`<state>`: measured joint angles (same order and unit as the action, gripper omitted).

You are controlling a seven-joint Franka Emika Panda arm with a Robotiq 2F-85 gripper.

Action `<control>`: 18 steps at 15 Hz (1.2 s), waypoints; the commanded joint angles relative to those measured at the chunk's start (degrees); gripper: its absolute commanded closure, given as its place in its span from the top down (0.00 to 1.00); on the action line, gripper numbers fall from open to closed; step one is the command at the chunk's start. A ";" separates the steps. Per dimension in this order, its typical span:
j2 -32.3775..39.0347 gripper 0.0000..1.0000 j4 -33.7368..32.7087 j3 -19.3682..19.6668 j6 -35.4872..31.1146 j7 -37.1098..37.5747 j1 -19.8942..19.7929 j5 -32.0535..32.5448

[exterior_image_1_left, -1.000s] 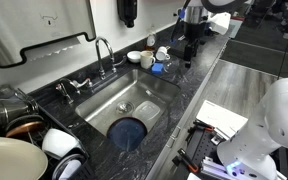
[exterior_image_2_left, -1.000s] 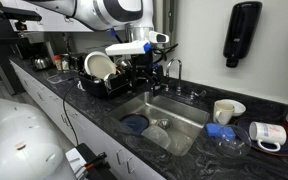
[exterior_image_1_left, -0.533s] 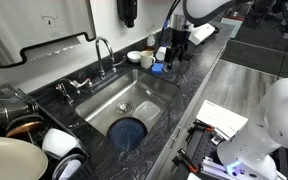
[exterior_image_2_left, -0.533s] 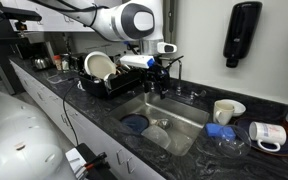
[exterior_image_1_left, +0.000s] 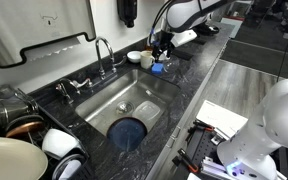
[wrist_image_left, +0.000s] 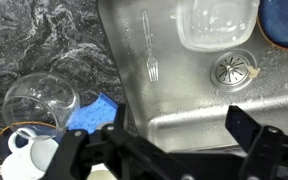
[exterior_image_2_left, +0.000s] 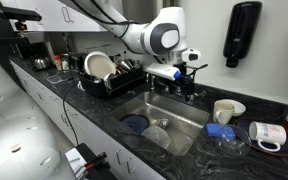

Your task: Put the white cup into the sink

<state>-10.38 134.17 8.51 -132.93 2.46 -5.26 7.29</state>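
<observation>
The white cup (exterior_image_2_left: 224, 110) stands on the black stone counter beside the sink's end; it also shows in an exterior view (exterior_image_1_left: 147, 62). The steel sink (exterior_image_1_left: 144, 95) (exterior_image_2_left: 187, 112) holds a blue plate (exterior_image_1_left: 129, 132) and a clear plastic container (wrist_image_left: 216, 22) near the drain (wrist_image_left: 232, 67). My gripper (exterior_image_1_left: 162, 46) (exterior_image_2_left: 189, 82) hangs open and empty above the sink's end by the faucet, short of the cup. In the wrist view its two fingers (wrist_image_left: 179, 150) spread over the basin wall (wrist_image_left: 174, 105); the cup's rim shows in part at the bottom edge there.
A blue sponge (wrist_image_left: 96, 115) (exterior_image_2_left: 219, 130), a clear glass bowl (wrist_image_left: 41, 100) and a white mug (wrist_image_left: 29, 155) (exterior_image_2_left: 267, 135) crowd the counter near the cup. A fork (wrist_image_left: 152, 65) lies in the basin. A dish rack with plates (exterior_image_2_left: 109, 75) stands at the sink's other end.
My arm has swung along the counter over the sink, toward the end where the cup, sponge and mugs stand. The gripper stays open. Nothing else has moved.
</observation>
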 commanded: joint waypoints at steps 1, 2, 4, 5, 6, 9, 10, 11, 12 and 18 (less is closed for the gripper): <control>8.20 1.00 -6.35 0.81 -3.43 -3.49 -1.33 -1.84; 9.93 1.00 -7.71 1.11 -4.15 -4.16 -1.57 -2.27; 13.49 1.00 -10.80 1.65 -4.70 -6.30 -2.14 -3.96; 15.29 1.00 -12.54 1.88 -4.40 -7.77 -2.56 -5.13; 16.89 1.00 -14.07 1.97 -4.05 -9.35 -3.03 -6.37; 21.86 1.00 -18.88 1.83 -2.76 -14.19 -4.95 -9.95; 23.40 1.00 -20.20 1.63 -2.57 -15.43 -5.58 -10.69; 24.82 1.00 -21.48 1.33 -2.28 -16.51 -6.13 -11.39; 26.11 1.00 -22.69 1.02 -2.05 -17.44 -6.61 -12.01; 32.02 1.00 -28.52 -1.44 -1.09 -24.06 -9.63 -15.73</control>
<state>18.52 109.86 9.12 -136.49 -17.83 -12.40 -6.41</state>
